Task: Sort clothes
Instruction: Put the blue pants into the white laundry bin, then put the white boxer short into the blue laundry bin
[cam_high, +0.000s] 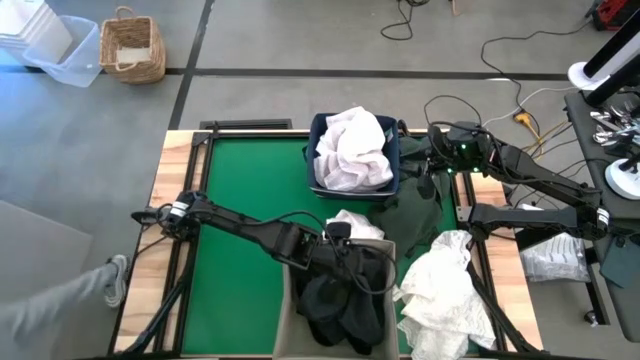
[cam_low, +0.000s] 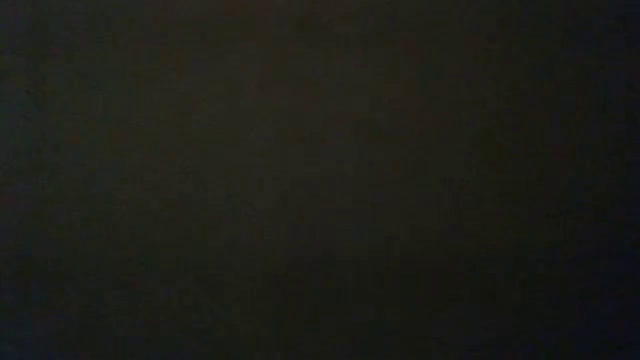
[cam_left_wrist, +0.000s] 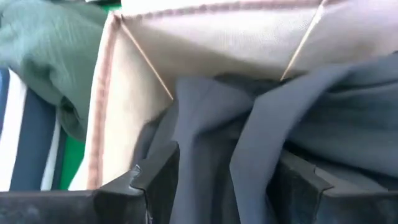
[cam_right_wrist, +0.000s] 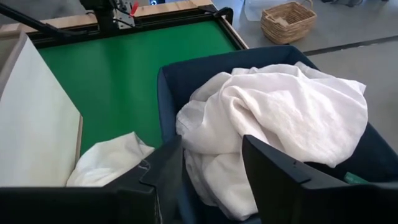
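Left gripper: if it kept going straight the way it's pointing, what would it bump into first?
Probably the charcoal grey garment in the beige fabric bin. The left gripper has its open fingers on either side of a fold of it, though depth is hard to judge.

White crumpled cloth (cam_high: 352, 150) in navy bin (cam_high: 316, 126); charcoal and black clothes (cam_high: 345, 295) in beige bin (cam_left_wrist: 205, 43); dark green garment (cam_high: 425, 215); green mat (cam_high: 250, 180); pale wood surface (cam_high: 165, 175).
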